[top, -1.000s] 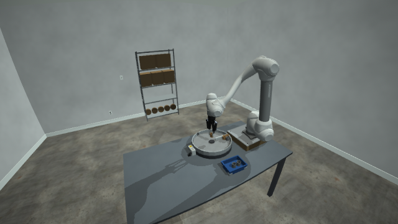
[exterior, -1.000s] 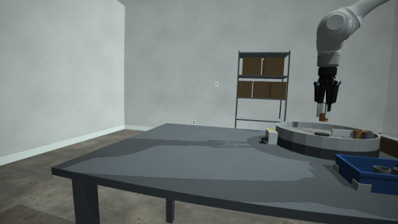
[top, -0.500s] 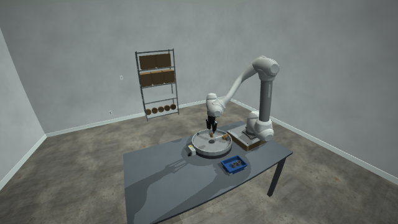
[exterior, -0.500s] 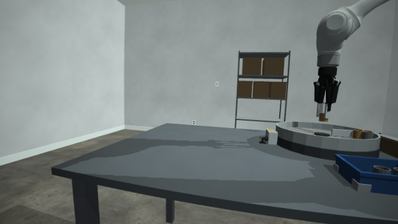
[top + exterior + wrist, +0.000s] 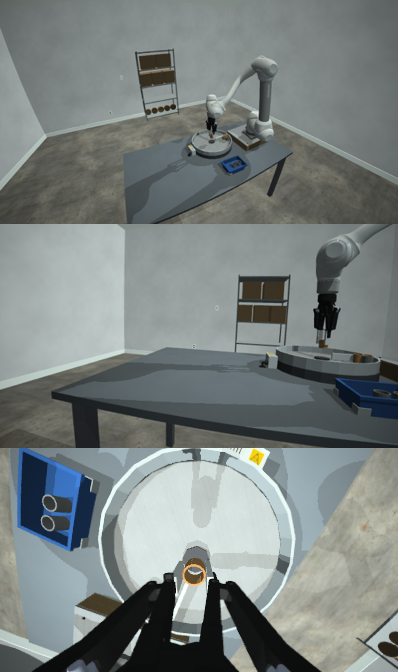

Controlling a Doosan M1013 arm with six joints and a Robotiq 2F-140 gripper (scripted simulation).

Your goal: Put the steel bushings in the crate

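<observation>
Claw [image 5: 211, 133] [image 5: 324, 338] [image 5: 194, 567] gripping orange bushing [image 5: 211, 136] [image 5: 322, 343] [image 5: 194, 584], crate [image 5: 239, 170] [image 5: 384, 406] [image 5: 76, 513] cut off in exterior view

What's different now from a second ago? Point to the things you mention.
The claw [image 5: 211, 132] [image 5: 323, 340] [image 5: 194, 567] moved down a little, carrying the orange-brown ring [image 5: 211, 135] [image 5: 322, 343] [image 5: 194, 582] toward the round tray [image 5: 212, 150] [image 5: 326, 368] [image 5: 287, 538]. It was already holding that ring, so nothing new was grabbed or let go. The blue box [image 5: 235, 170] [image 5: 384, 408] [image 5: 76, 508] and its two gray rings [image 5: 234, 165] [image 5: 382, 395] [image 5: 62, 504] stayed put.
</observation>
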